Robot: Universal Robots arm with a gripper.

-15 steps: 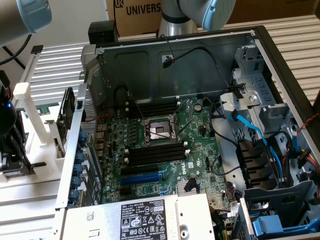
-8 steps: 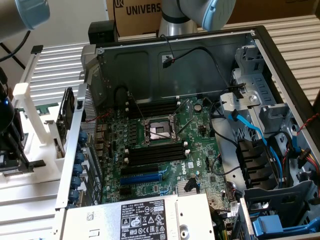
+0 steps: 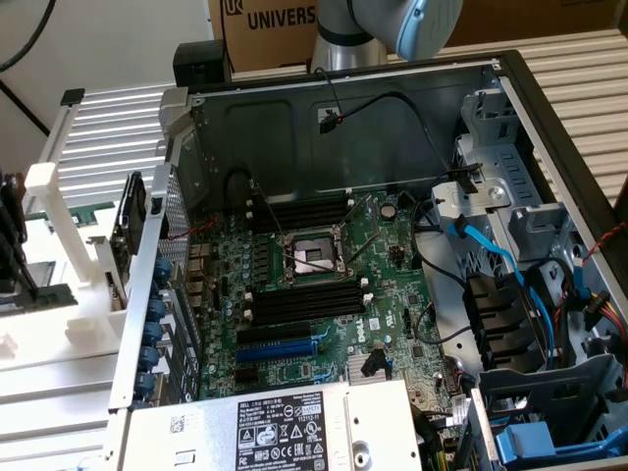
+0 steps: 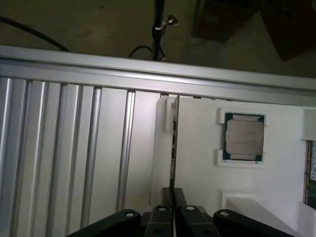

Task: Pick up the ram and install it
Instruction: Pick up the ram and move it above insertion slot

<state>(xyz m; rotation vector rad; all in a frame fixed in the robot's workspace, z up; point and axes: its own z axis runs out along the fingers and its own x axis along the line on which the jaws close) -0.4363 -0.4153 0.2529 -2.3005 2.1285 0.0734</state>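
Gripper [image 4: 173,193]: black metal fingers clenched on the ram [image 4: 173,148], a thin dark-green strip seen edge-on. It is held upright above the smooth white plastic holder [image 4: 197,168], which sits at nine o'clock in the exterior view. Square silver processor [image 4: 244,137], in its own recess nearby. Ribbed aluminium table [image 4: 59,148]. We judge any further lift should run straight up, strip untwisted.

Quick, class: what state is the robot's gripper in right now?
gripper: closed on the ram, which is seen edge-on between its fingers.
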